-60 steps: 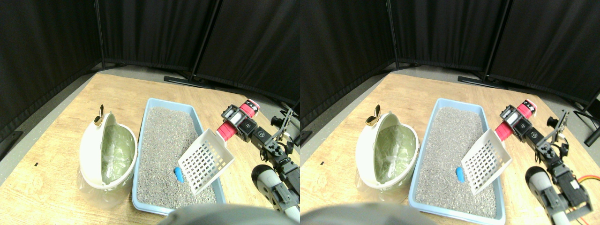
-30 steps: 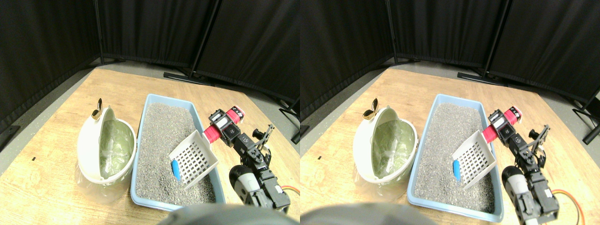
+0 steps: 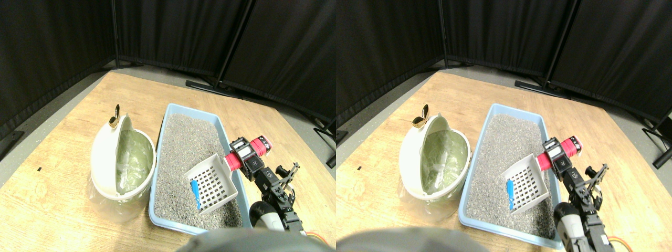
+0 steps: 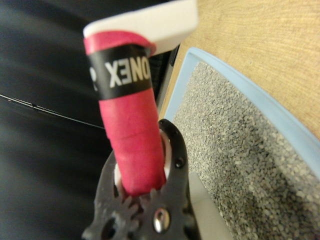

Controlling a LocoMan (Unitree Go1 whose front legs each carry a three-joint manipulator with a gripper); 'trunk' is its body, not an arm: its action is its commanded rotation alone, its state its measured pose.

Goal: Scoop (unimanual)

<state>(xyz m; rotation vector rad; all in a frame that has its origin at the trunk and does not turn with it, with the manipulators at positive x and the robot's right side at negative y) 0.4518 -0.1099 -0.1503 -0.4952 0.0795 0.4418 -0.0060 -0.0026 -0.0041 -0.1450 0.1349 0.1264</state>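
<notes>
Compared with a second ago, I see the scoop (image 3: 211,182) lower and further left over the tray, and the blue piece (image 3: 195,192), which lay on the litter just left of the scoop's rim, now sits at that rim, partly inside the basket. The camera has also shifted, so part of this change is the view's.

The light blue tray (image 3: 157,206) lies on the wooden table (image 3: 63,173) and holds grey litter (image 3: 181,144) across its whole bed. Just left of it, touching or nearly so, stands a white bin (image 3: 103,163) with its lid tipped open; a clear greenish bag (image 3: 131,160) lines it, and I cannot tell whether anything lies within. A small gold knob (image 3: 114,121) sits at the far edge of the lid.

The scoop is white plastic with a slotted grid base and raised side walls; its handle (image 3: 247,153) is wrapped in red tape with a black band near the end. It rests tilted in the near right part of the tray, basket toward the litter, handle rising over the right rim.

The right gripper (image 3: 243,154) is clamped on the handle; in the wrist view the dark jaw frame closes around the red wrap (image 4: 135,145).
</notes>
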